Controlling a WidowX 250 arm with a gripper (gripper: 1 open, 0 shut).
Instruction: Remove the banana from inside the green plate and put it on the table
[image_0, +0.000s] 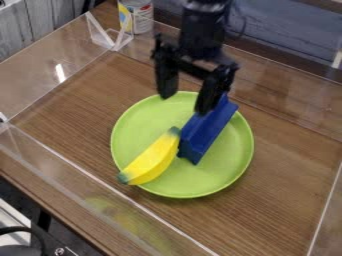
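Note:
A short yellow banana (152, 160) with a dark tip lies in the front left part of the lime-green plate (230, 166). Beside it on the plate rests a blue rectangular block (209, 129), angled toward the back right. My gripper (187, 96) hangs over the plate's far rim, pointing down, its two black fingers (207, 98) spread open with nothing between them. It stands above and behind the banana, close to the block's upper end. The brown wood-grain table (80, 110) carries the plate.
Clear acrylic walls (40, 60) run along the table's edges. A white and yellow can (132, 15) stands behind the far wall at the top left. Bare wood shows left of and behind the plate.

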